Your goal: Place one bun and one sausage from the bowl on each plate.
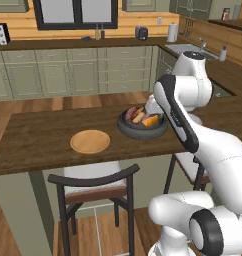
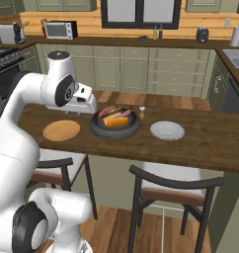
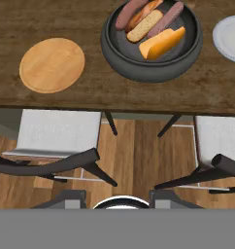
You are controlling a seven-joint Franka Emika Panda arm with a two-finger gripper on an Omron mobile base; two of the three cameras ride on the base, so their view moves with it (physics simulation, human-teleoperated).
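Note:
The dark grey bowl (image 3: 153, 73) stands on the wooden counter, also seen in the bowl (image 1: 143, 133) (image 2: 114, 132) from both base cameras. Inside lie a tan bun (image 3: 144, 26), a reddish-brown sausage (image 3: 130, 12), a second sausage (image 3: 166, 18) and an orange wedge-shaped piece (image 3: 163, 43). To the bowl's left lies a bare tan plate (image 3: 52, 64) (image 1: 90, 141) (image 2: 61, 130). On its right is a pale grey plate (image 2: 167, 130) (image 3: 231, 39), also bare. My gripper (image 3: 119, 197) hovers high over the counter's front edge, open, nothing between its fingertips.
Two dark-framed chairs with pale seats (image 3: 58, 131) (image 3: 219, 136) are tucked under the counter's near edge. A small shaker (image 2: 141, 112) stands just behind the bowl on its right. Cabinets and a back counter run along the far wall.

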